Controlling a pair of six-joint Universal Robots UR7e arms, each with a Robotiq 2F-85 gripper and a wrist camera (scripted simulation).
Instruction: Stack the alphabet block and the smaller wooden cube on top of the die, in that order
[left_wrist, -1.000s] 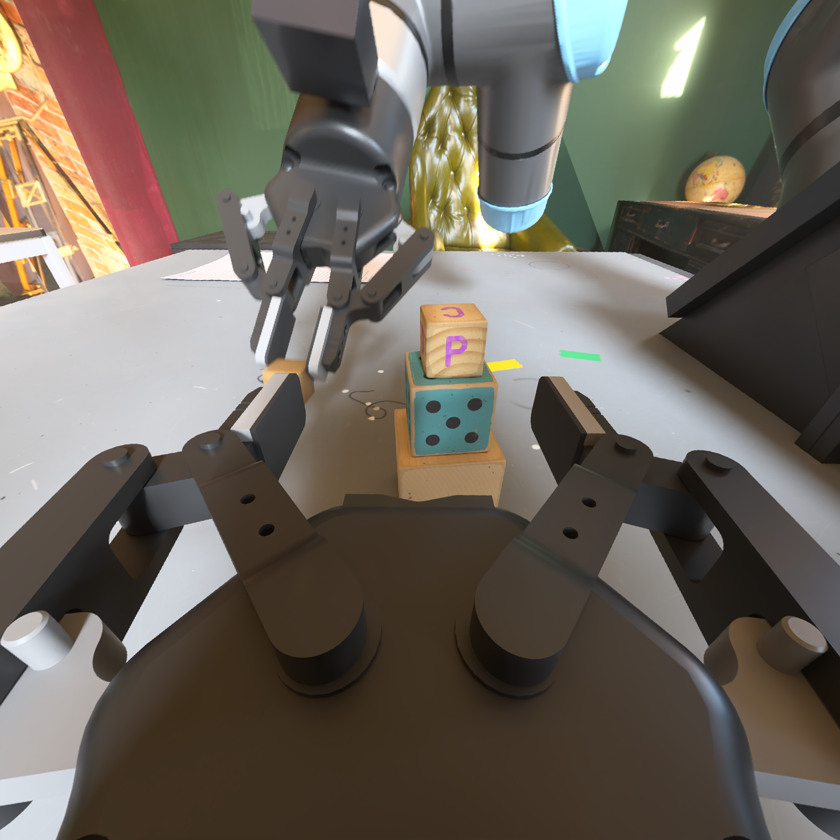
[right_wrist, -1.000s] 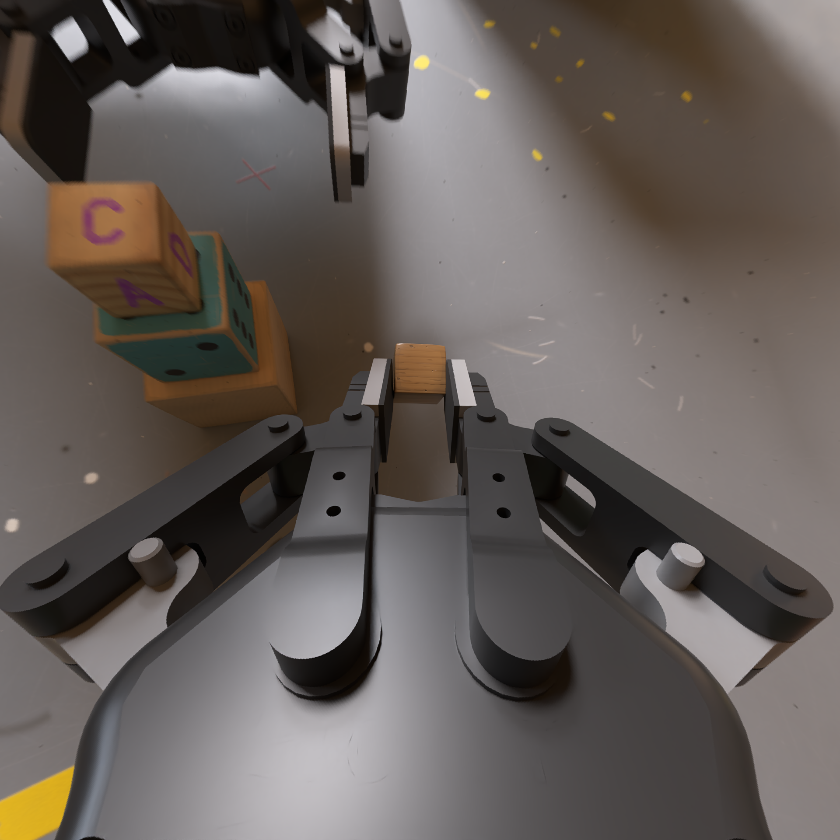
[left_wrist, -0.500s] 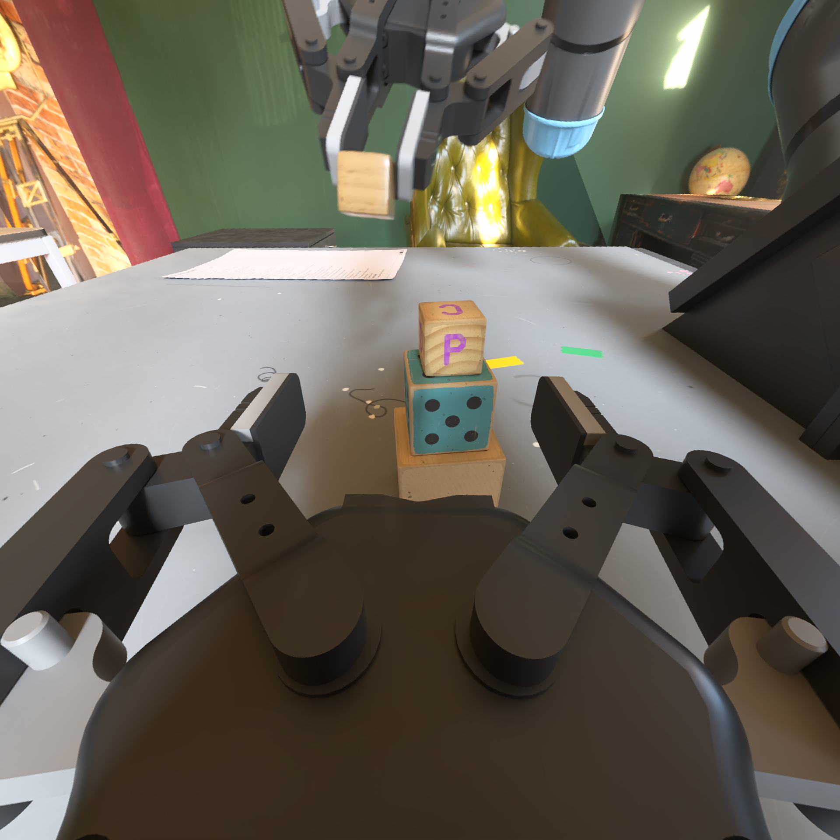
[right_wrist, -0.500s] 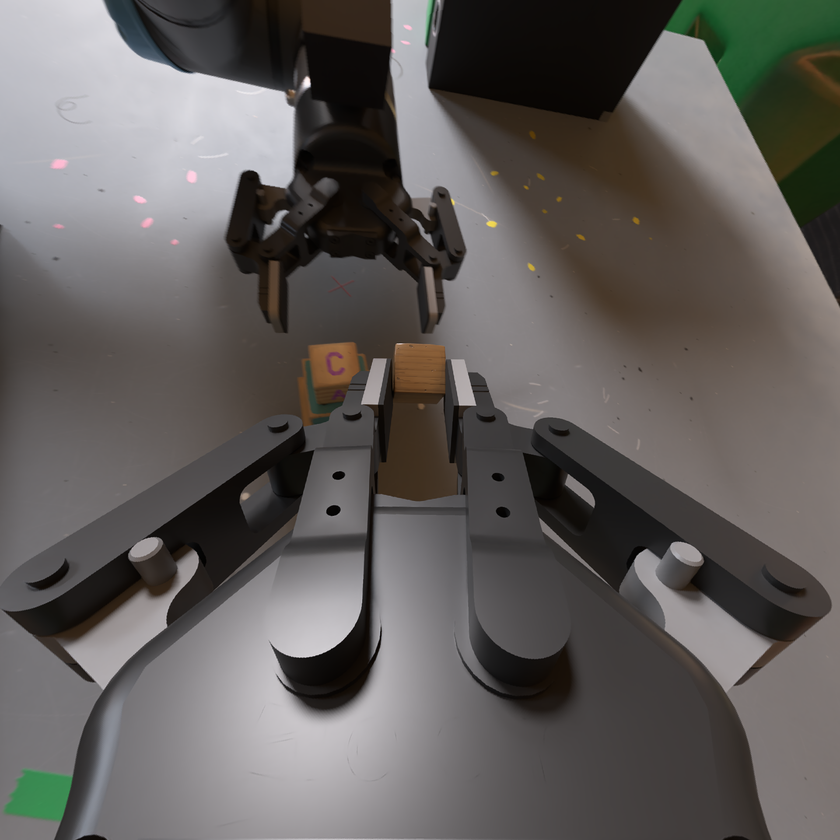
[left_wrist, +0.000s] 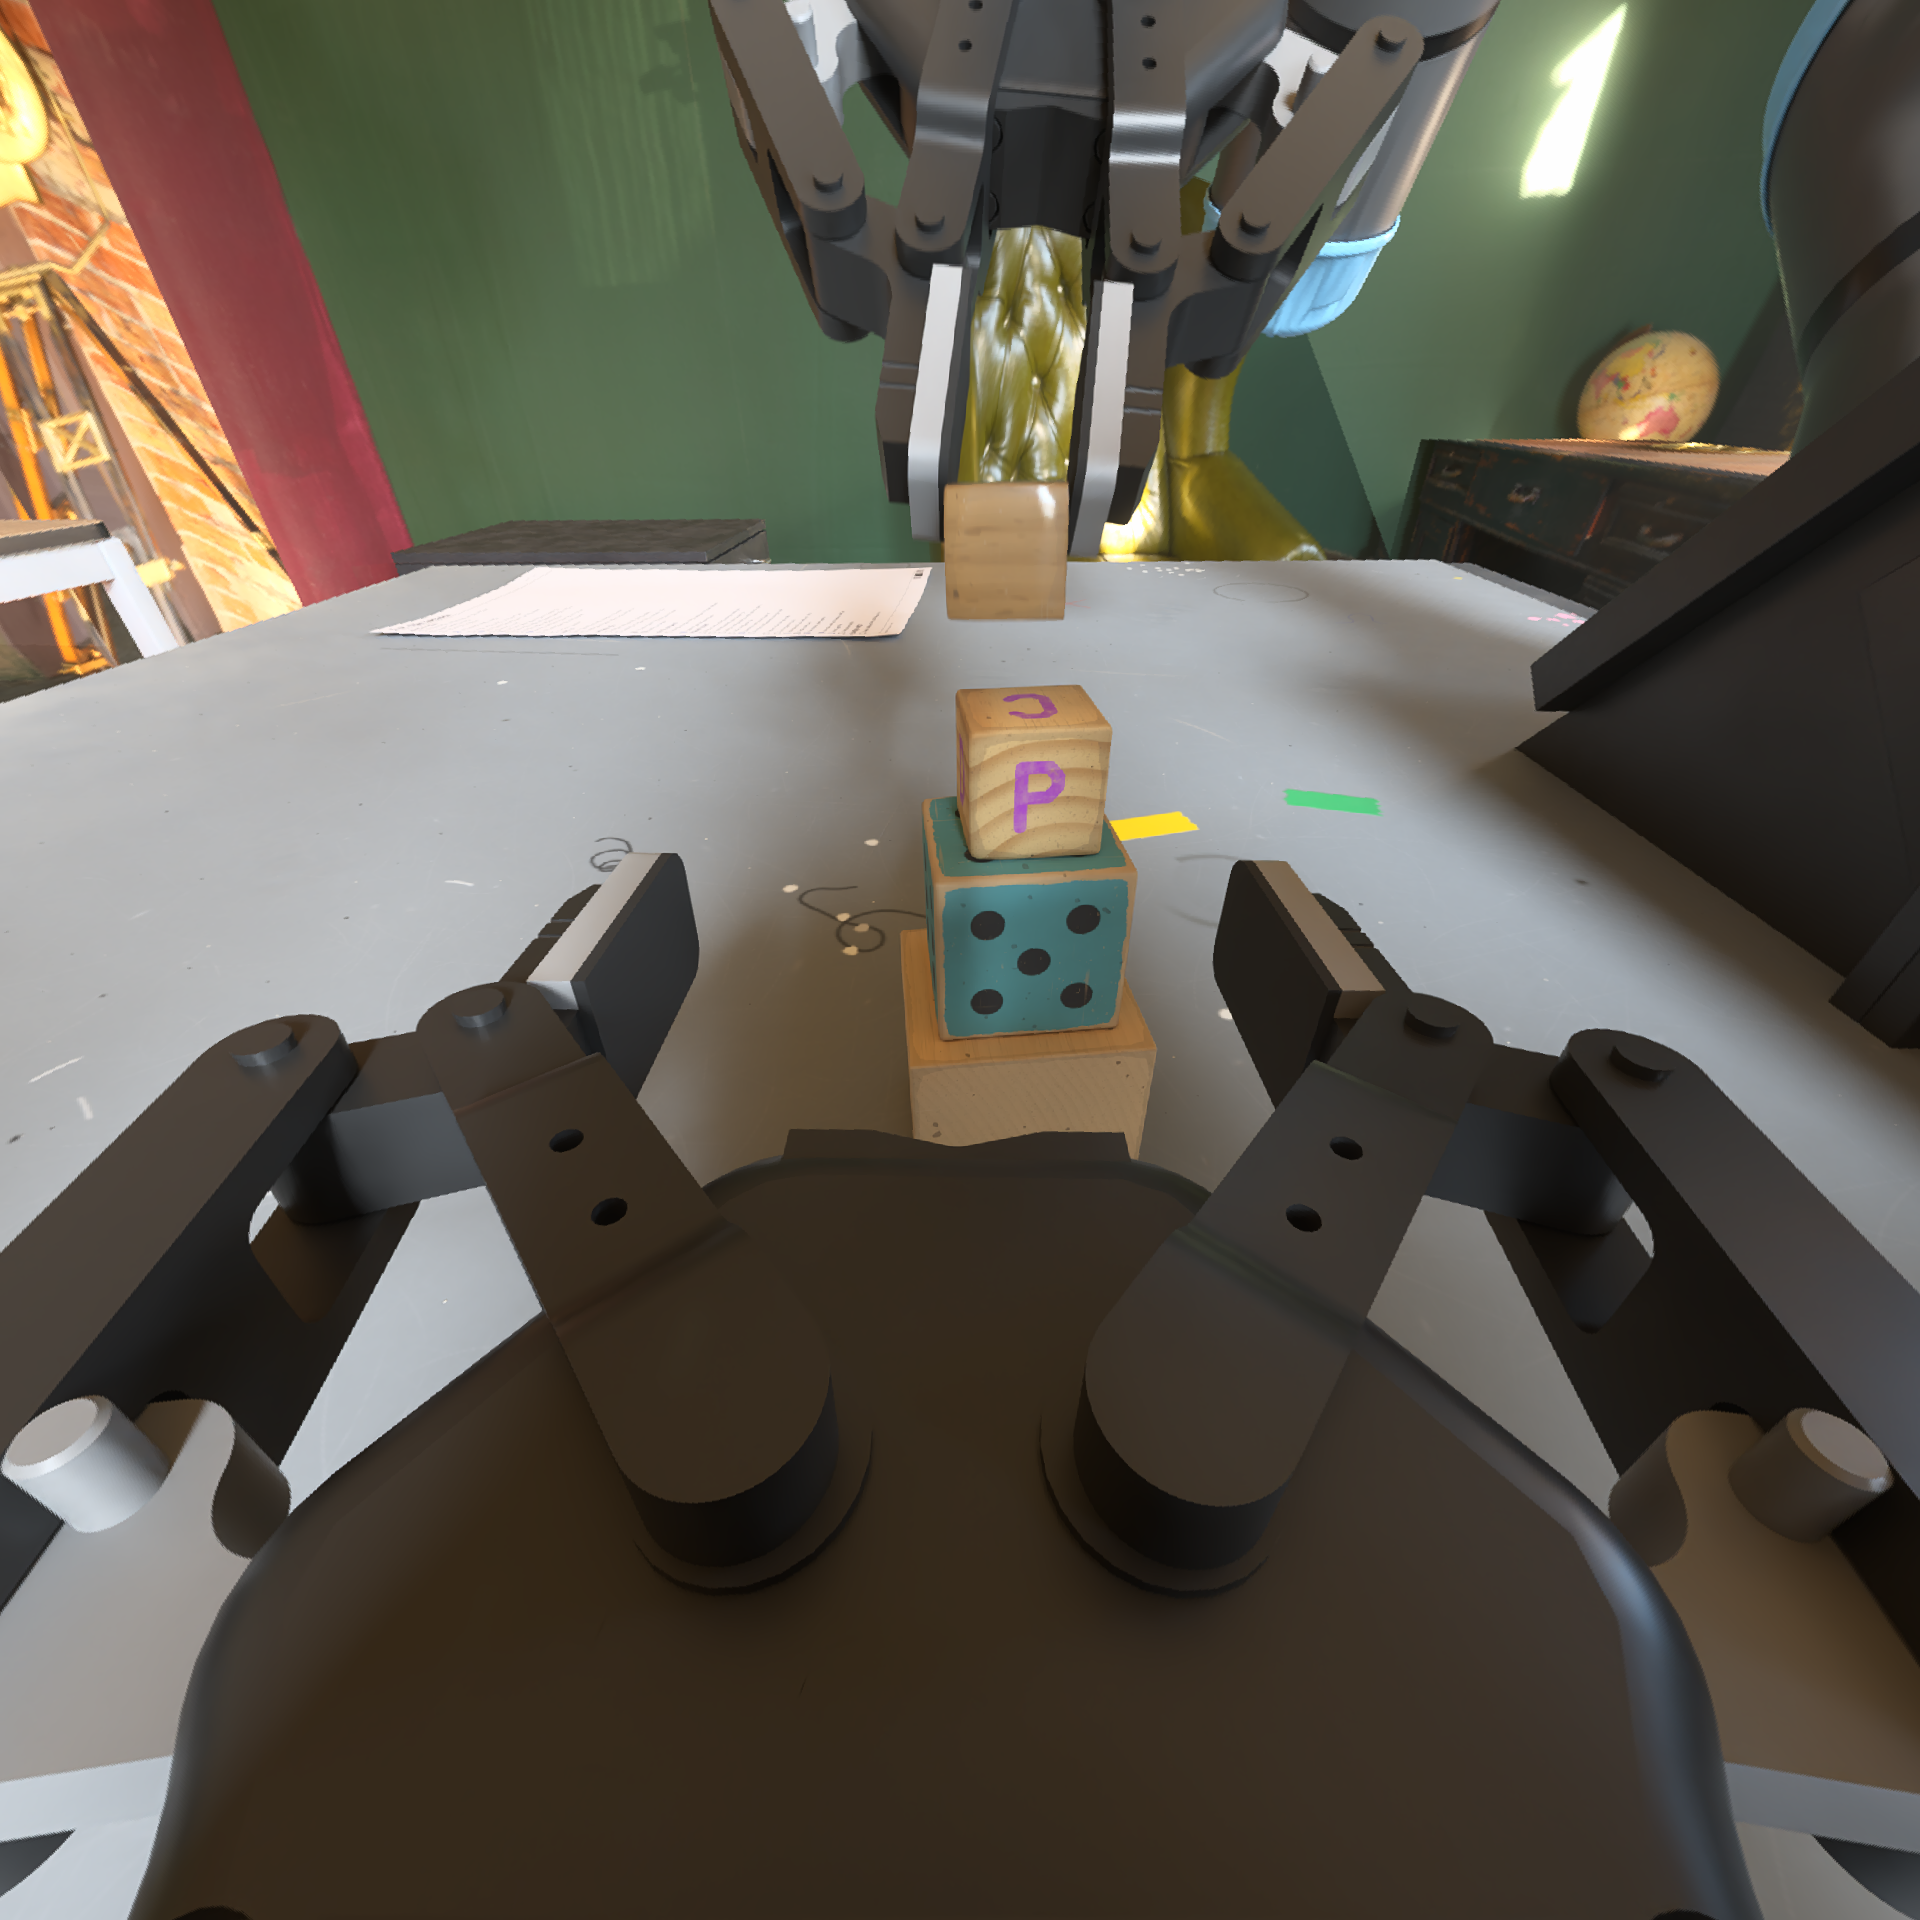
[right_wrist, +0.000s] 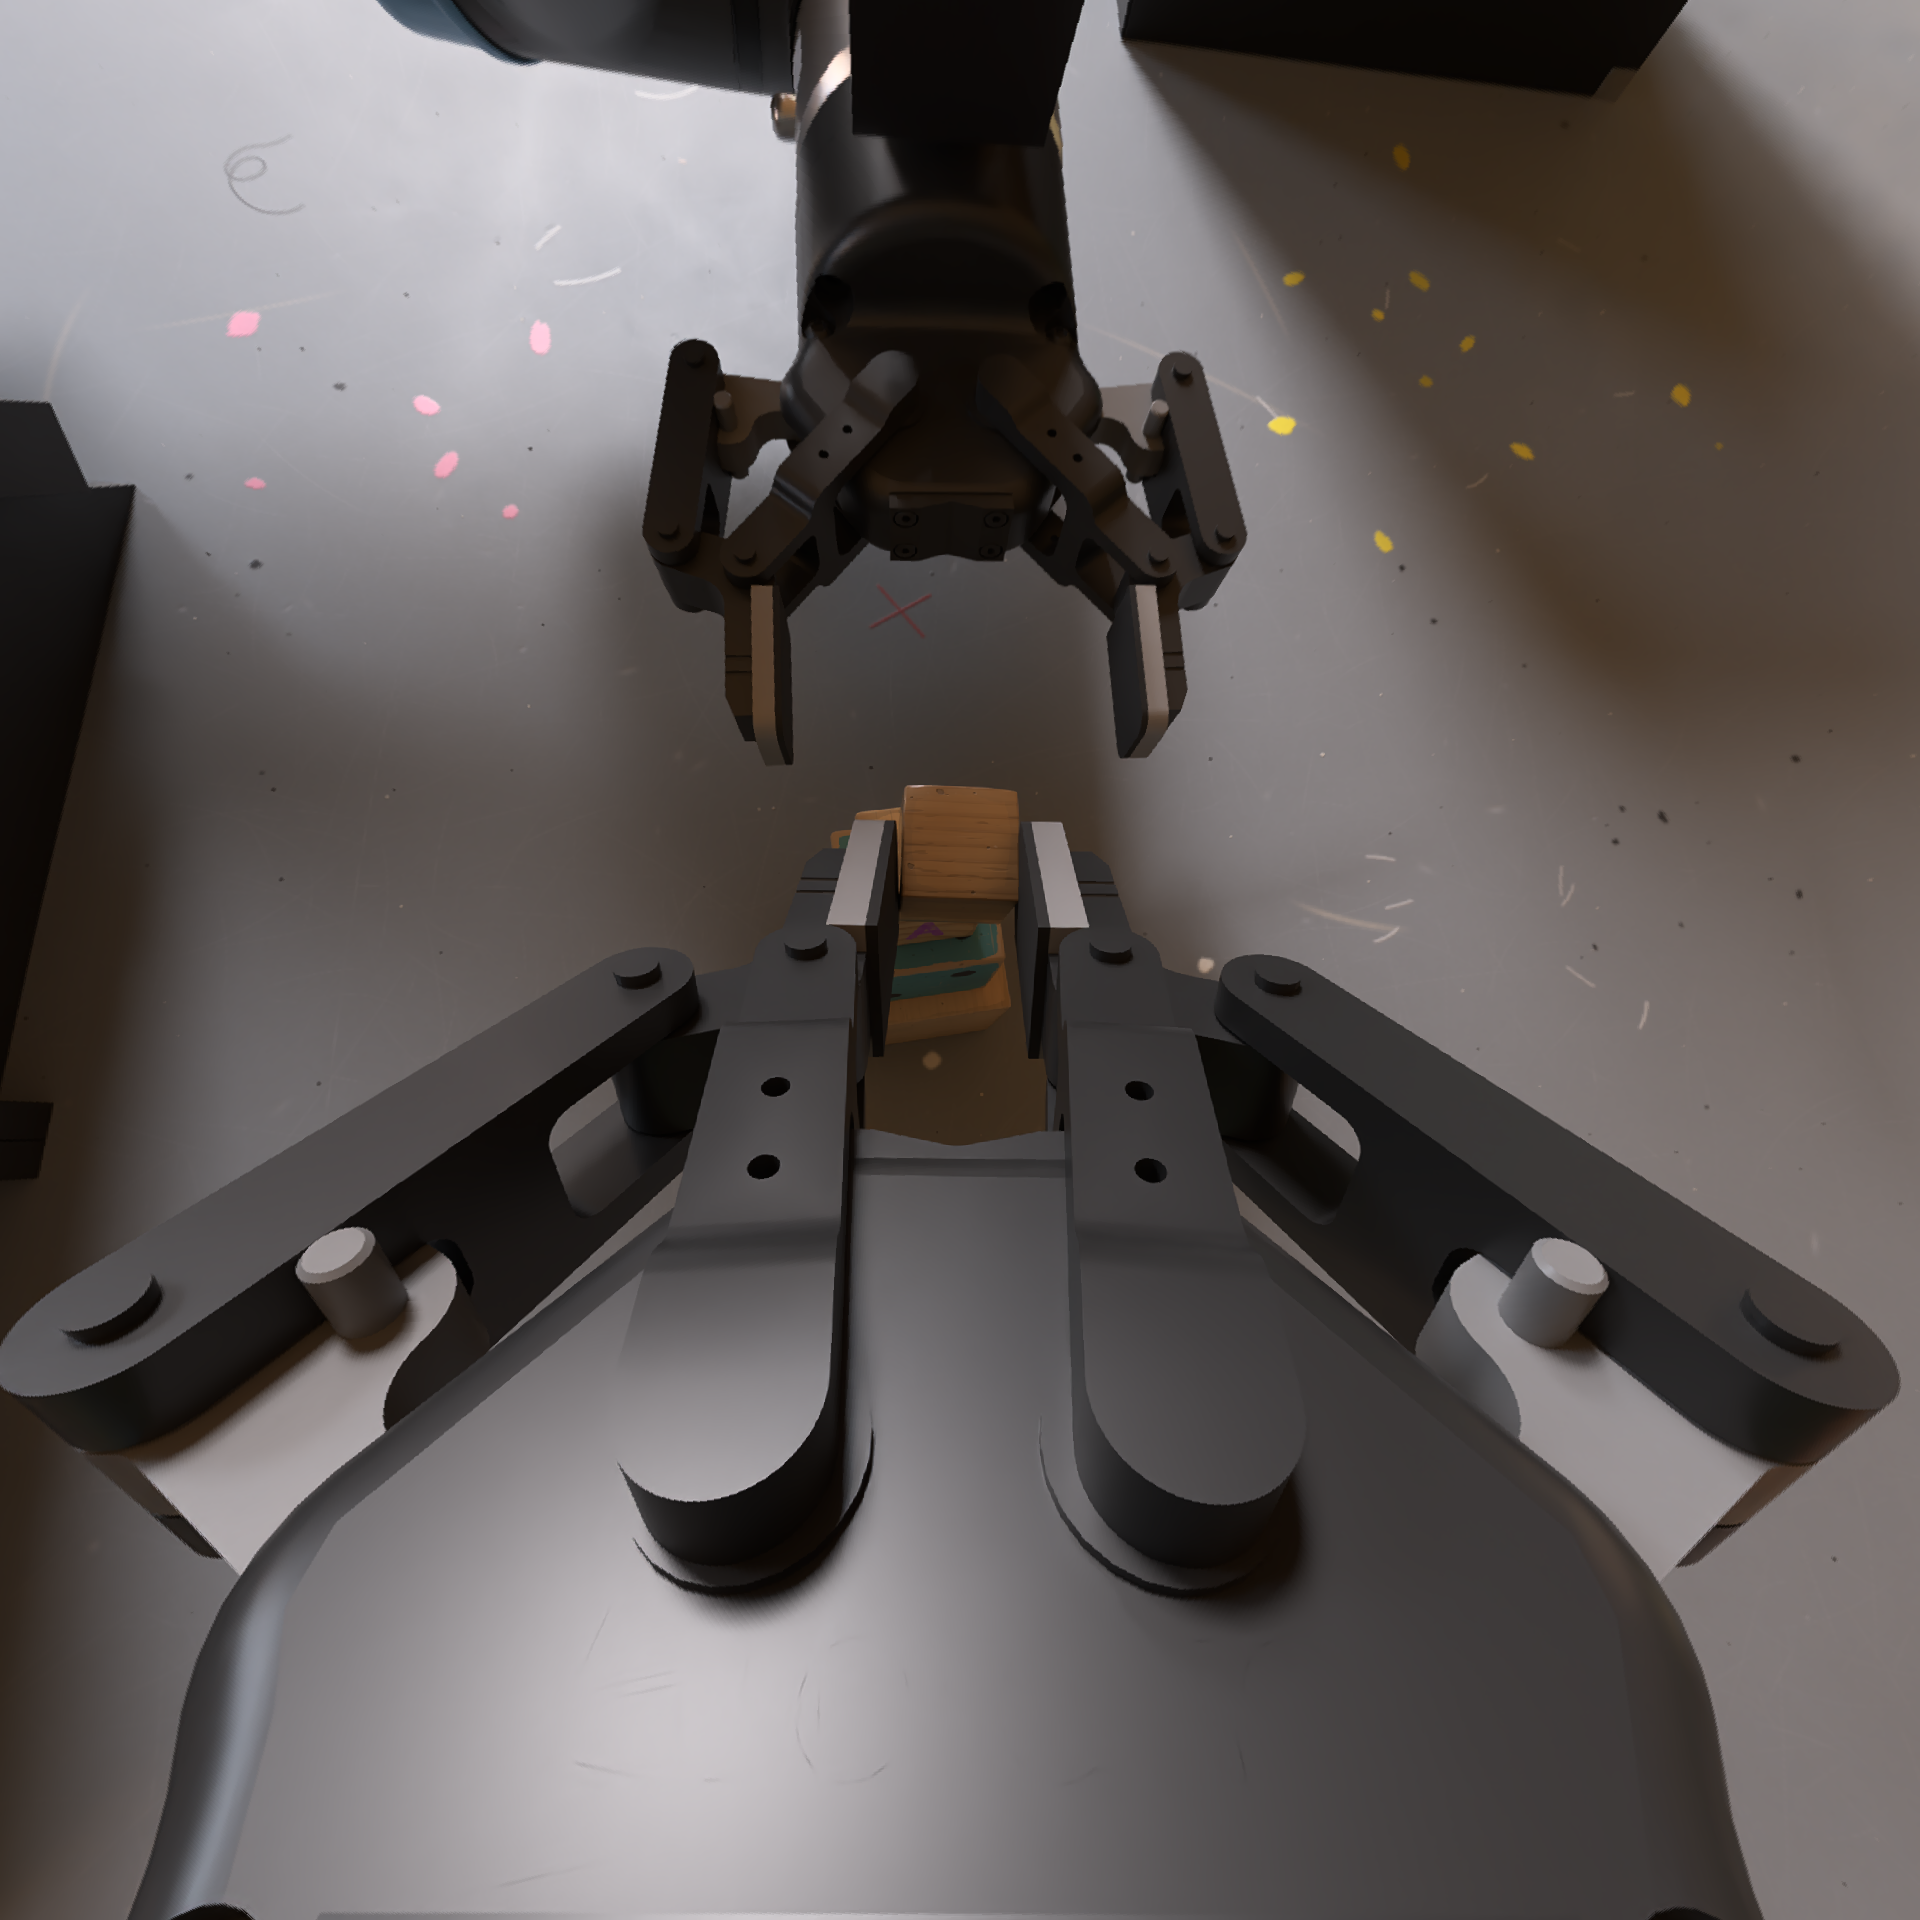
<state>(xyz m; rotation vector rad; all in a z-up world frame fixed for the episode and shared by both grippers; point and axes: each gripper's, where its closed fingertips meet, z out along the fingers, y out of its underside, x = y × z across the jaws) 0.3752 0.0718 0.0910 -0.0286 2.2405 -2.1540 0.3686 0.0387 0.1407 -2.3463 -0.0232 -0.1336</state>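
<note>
A teal die (left_wrist: 1029, 958) with black dots sits on a larger plain wooden block (left_wrist: 1031, 1086). The wooden alphabet block (left_wrist: 1033, 771) with purple letters rests on the die. My right gripper (left_wrist: 1023, 520) is shut on the smaller wooden cube (left_wrist: 1005, 551) and holds it in the air right above the stack. In the right wrist view the cube (right_wrist: 958, 844) sits between my right gripper's fingers (right_wrist: 958, 868), with the stack (right_wrist: 943, 966) showing below it. My left gripper (left_wrist: 951, 940) is open and empty, low on the table just in front of the stack; it also shows in the right wrist view (right_wrist: 956, 686).
A white sheet of paper (left_wrist: 675, 603) lies at the far side of the grey table (left_wrist: 312, 831). A dark box (left_wrist: 1756, 790) stands at the right. Yellow (left_wrist: 1153, 826) and green (left_wrist: 1332, 801) tape marks lie behind the stack.
My right gripper lifted the smaller cube off the table, then carried it right and down to a spot over the alphabet block. My left gripper has not moved.
</note>
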